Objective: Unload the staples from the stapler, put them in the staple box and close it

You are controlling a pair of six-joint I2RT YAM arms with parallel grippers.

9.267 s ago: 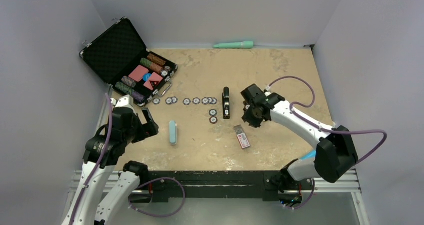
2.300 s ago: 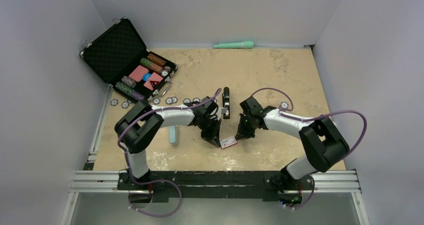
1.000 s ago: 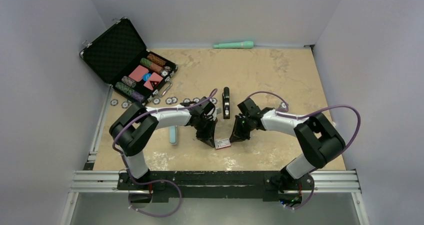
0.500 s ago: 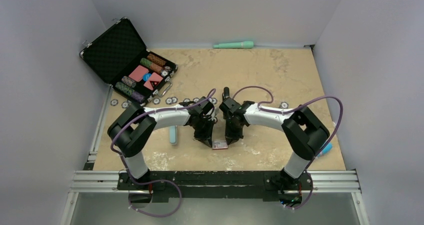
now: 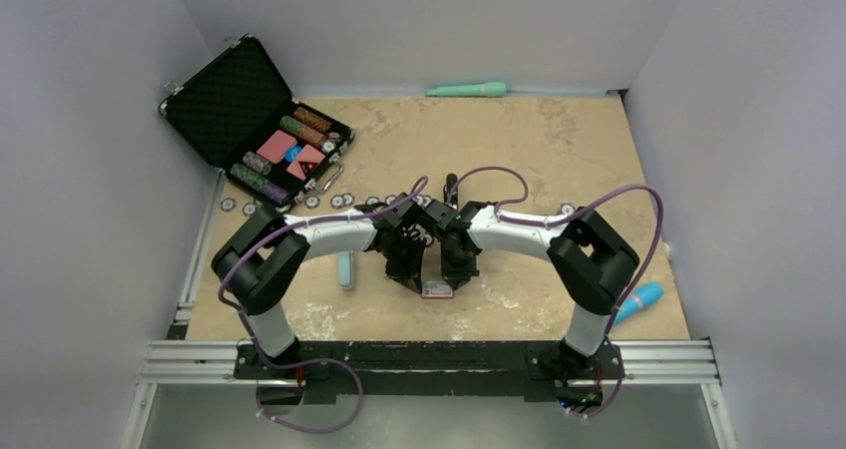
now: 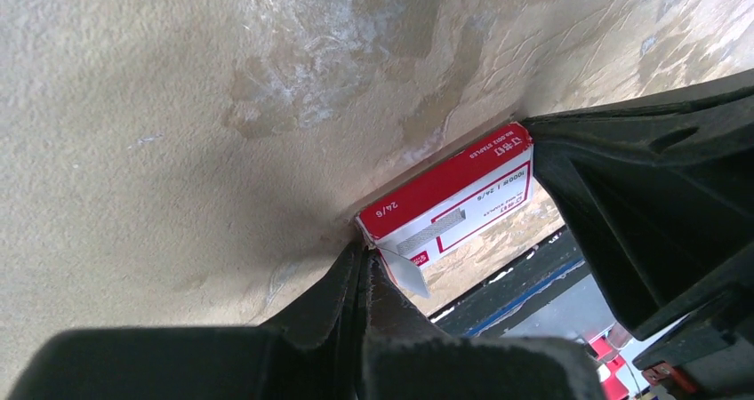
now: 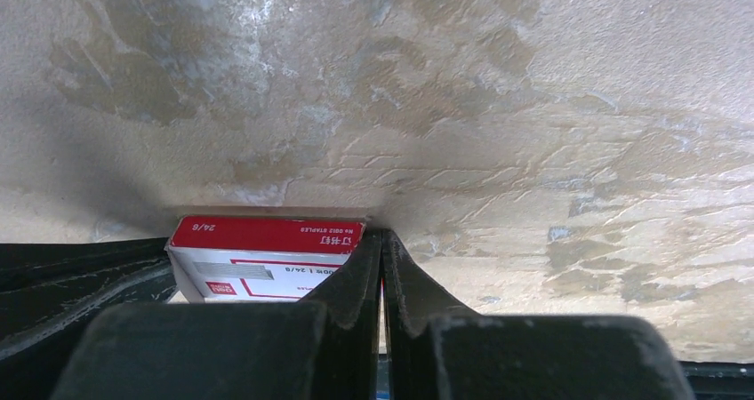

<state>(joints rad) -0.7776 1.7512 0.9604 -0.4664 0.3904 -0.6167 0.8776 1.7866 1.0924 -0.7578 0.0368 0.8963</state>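
Only the far tip of the black stapler (image 5: 451, 181) shows, just behind my right wrist; the rest is hidden, and no loose staples are in view. Both arms meet over a small red-and-white box (image 5: 436, 290) near the table's front. My left gripper (image 5: 417, 280) is shut at one end of the box (image 6: 462, 196), its tips (image 6: 363, 251) pinching the corner where a white flap sticks out. My right gripper (image 5: 454, 278) is shut at the opposite end of the box (image 7: 267, 251), its tips (image 7: 382, 237) showing a red sliver between the fingers.
An open black case (image 5: 254, 120) with chips stands at the back left. A row of poker chips (image 5: 339, 201) lies in front of it. A pale teal bar (image 5: 345, 268) lies left of my left gripper, a teal stick (image 5: 466, 90) by the back wall, a blue object (image 5: 638, 299) at the front right.
My right gripper has swung left to the box's right end and closed there. The left gripper and the box have drifted slightly left.
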